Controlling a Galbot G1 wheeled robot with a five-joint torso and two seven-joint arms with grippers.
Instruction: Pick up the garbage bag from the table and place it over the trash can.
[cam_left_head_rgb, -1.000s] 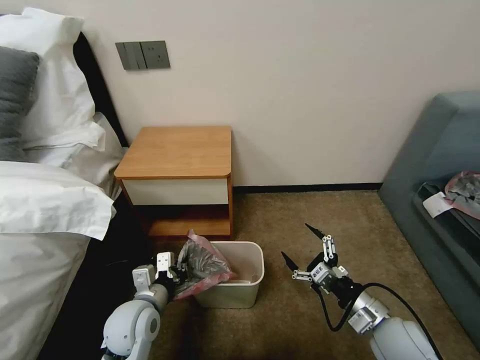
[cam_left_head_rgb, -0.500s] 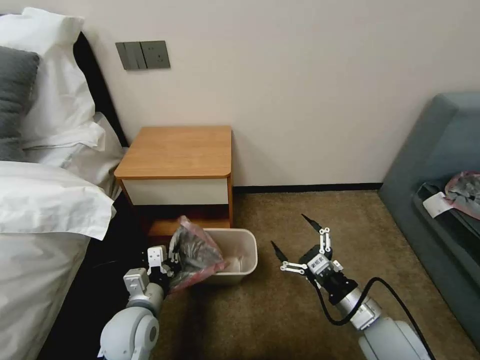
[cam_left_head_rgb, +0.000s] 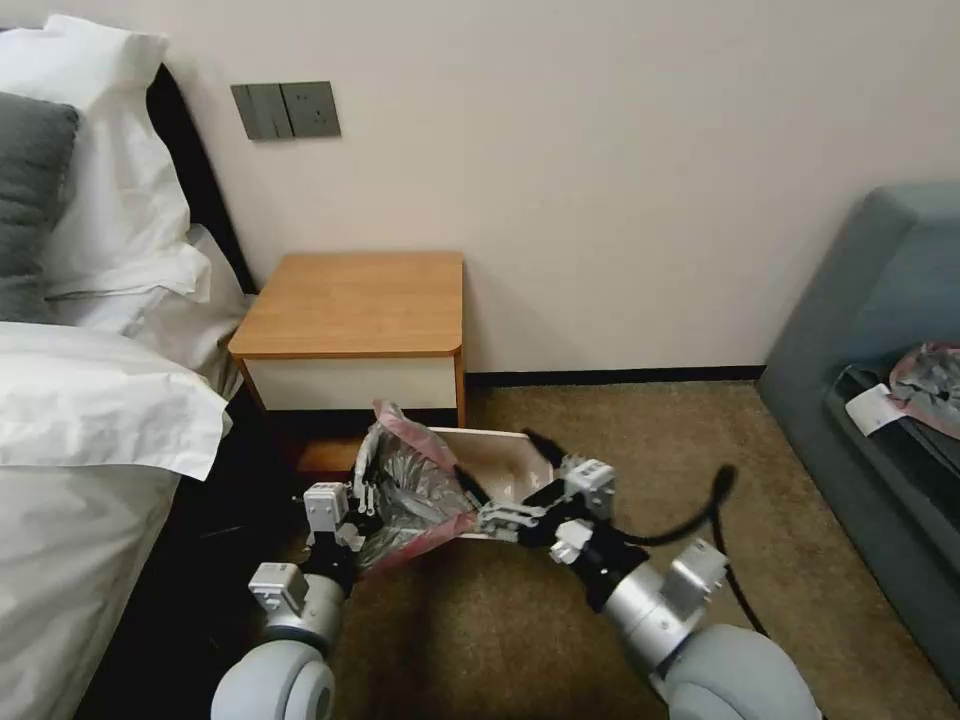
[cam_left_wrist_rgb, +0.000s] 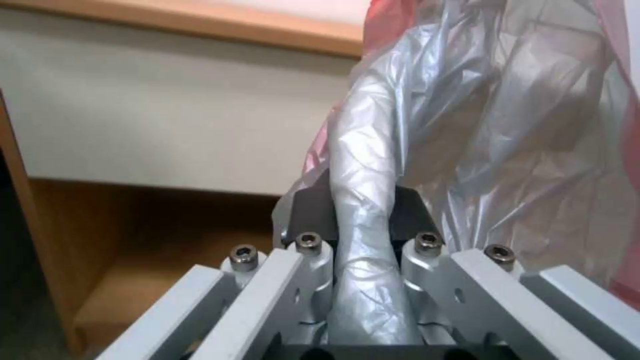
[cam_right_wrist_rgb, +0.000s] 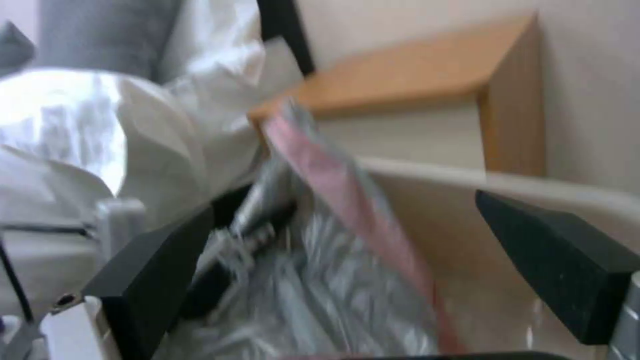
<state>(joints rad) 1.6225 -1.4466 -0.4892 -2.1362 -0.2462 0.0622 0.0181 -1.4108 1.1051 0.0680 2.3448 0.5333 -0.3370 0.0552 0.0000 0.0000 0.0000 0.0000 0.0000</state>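
Garbage bag (cam_left_head_rgb: 412, 490): crumpled, pink rim uppermost, draped at the left end of the tilted trash can (cam_left_head_rgb: 500, 462). My left gripper (cam_left_head_rgb: 365, 508) pinches a grey fold of it; my right gripper (cam_left_head_rgb: 502, 483) is spread wide over the can's mouth, one finger by the bag. Table (cam_left_head_rgb: 355, 303) just behind, bed at left. Brown carpet lies open at right, toward the sofa.

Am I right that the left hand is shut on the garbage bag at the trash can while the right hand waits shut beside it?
Not quite. The right hand is open, as the right wrist view shows, its fingers spread around the garbage bag at the trash can. The left hand is indeed shut on the bag.
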